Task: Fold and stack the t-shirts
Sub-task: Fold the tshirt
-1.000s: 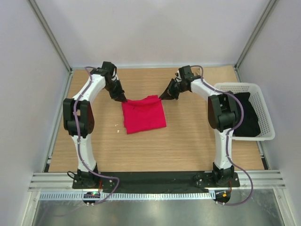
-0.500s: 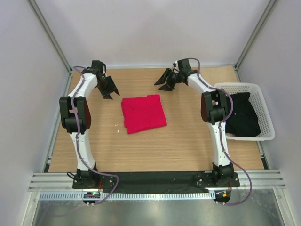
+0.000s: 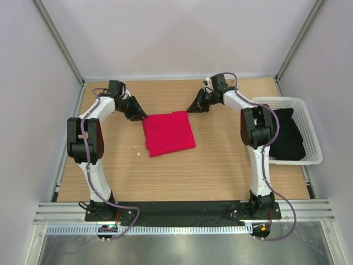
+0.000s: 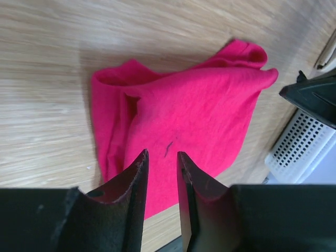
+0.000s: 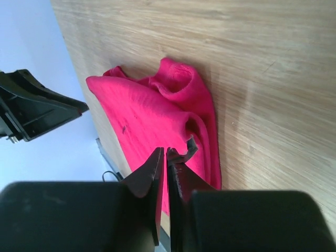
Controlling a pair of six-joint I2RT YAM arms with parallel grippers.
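A crimson t-shirt point(image 3: 168, 133) lies folded into a rough square on the wooden table point(image 3: 220, 160). My left gripper point(image 3: 142, 116) hovers just off its far left corner. In the left wrist view the left gripper point(image 4: 163, 153) is open a little with nothing between the jaws, and the t-shirt point(image 4: 184, 115) lies beyond them. My right gripper point(image 3: 191, 109) sits by the far right corner. In the right wrist view the right gripper point(image 5: 165, 150) has its jaws almost together, empty, above the t-shirt point(image 5: 152, 121).
A white lattice basket point(image 3: 278, 100) stands at the right edge with a black cloth point(image 3: 287, 138) inside. A small white speck point(image 3: 138, 154) lies left of the shirt. Grey walls enclose the table on three sides.
A second ago both grippers pinched the shirt's far corners. They let go, opened wide and pulled back, and now sit low beside those corners again with narrower jaws. The shirt's far corners still stand up in folds.
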